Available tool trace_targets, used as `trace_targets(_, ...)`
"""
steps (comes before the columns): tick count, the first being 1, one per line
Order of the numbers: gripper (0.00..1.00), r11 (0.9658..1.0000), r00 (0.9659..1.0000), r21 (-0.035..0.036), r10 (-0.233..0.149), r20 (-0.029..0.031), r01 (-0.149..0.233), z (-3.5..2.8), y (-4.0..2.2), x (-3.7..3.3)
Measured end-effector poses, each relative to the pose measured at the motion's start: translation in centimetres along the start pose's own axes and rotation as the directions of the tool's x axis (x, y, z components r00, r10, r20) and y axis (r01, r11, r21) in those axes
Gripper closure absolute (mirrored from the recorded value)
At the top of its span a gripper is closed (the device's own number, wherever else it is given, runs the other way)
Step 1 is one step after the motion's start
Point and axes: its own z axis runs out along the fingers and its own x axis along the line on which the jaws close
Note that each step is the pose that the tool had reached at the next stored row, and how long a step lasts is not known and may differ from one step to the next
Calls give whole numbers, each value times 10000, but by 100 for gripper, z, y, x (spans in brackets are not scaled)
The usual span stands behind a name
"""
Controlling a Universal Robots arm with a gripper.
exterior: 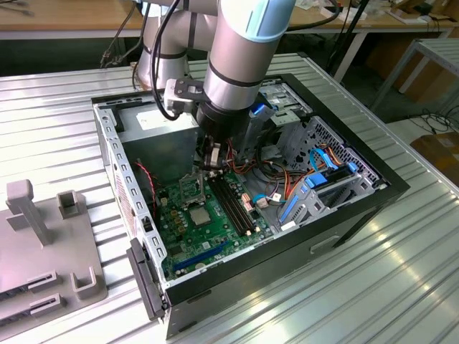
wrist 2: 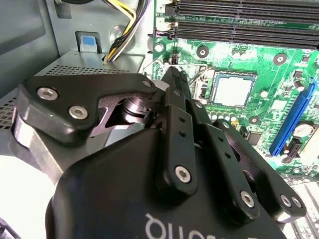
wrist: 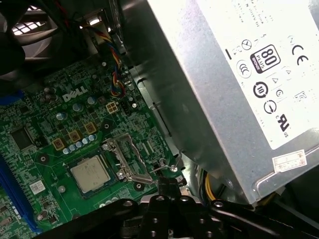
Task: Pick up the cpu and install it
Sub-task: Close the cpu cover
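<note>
Quick notes on this one. The cpu (exterior: 198,215) was already lying flat in its socket near the middle of the motherboard (exterior: 215,240), silver top up. The socket frame (wrist: 122,155) stood flipped open on the side toward the power supply (wrist: 239,74). In both wrist views the hand (wrist 2: 173,74) sat low over the board's power-supply edge, right by the frame's wire lever (wrist: 167,167). Its fingers were pinched together, and I couldn't see anything clamped between them. I couldn't tell if the tip was actually touching the lever.

My read is that the step in hand was the locking-down part of the install. Doing that well means going slow and not bumping the chip. Any push should go on the frame or lever only, never on the metal top. If the chip isn't sitting level in the socket, forcing it would wreck the pins. The cables (wrist 2: 127,30) near that edge were also something to watch.

The count:
- cpu: one
- socket frame: one
- hand: one
- long black memory slots (exterior: 233,204): four, as far as I could make out
- blue slot (wrist 2: 291,117): one
- power supply: one
- computer case (exterior: 344,215) on the ribbed surface (exterior: 401,287): one
</note>
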Motion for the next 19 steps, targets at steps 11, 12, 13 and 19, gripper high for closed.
trace_targets(11,89,9997,9997,-17,-231,-10,231,-4,-15,39)
trace_targets(12,89,9996,9997,-19,-264,-12,264,-5,-19,49)
trace_targets(13,89,9996,9996,-21,-297,-12,297,-6,-21,57)
trace_targets(19,89,9991,9991,-31,-423,-18,423,-9,-30,79)
